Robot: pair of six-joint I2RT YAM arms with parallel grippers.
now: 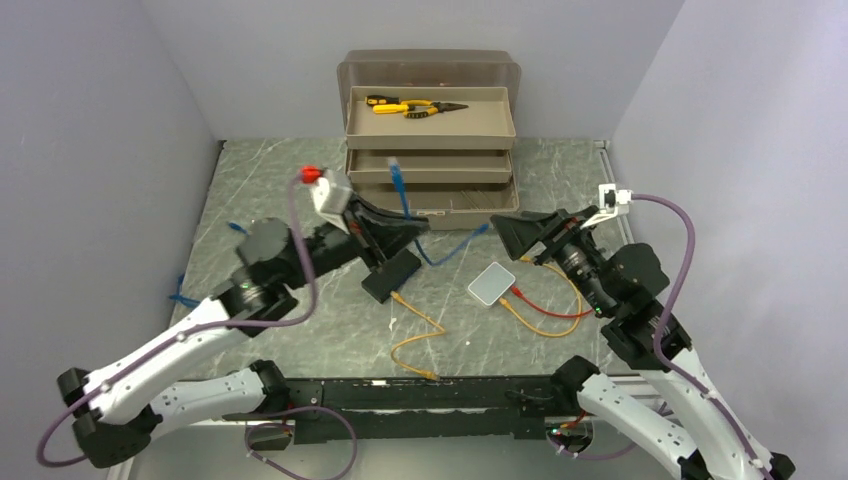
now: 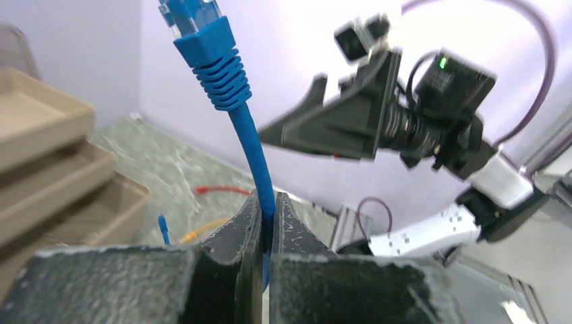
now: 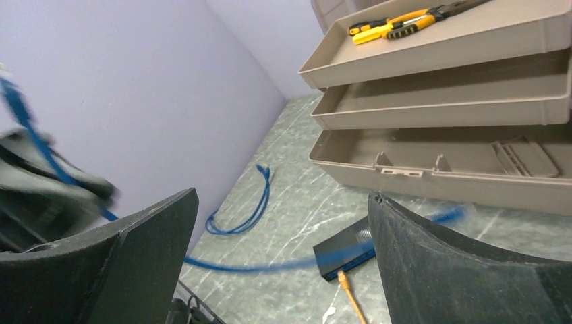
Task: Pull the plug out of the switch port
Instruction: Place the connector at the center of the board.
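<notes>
The black switch lies flat on the table in front of the drawers, and also shows in the right wrist view. An orange plug sits in a socket on its near edge. My left gripper hovers high above the switch and is shut on a blue cable. The cable's blue plug stands free in the air above the fingers, clear of the switch; it also shows from above. My right gripper is open and empty to the right of the switch, its jaws wide apart.
A tan three-drawer box stands at the back, with yellow-handled pliers in the top drawer. A white box with red and orange cables lies right of the switch. A loose blue cable lies by the left wall.
</notes>
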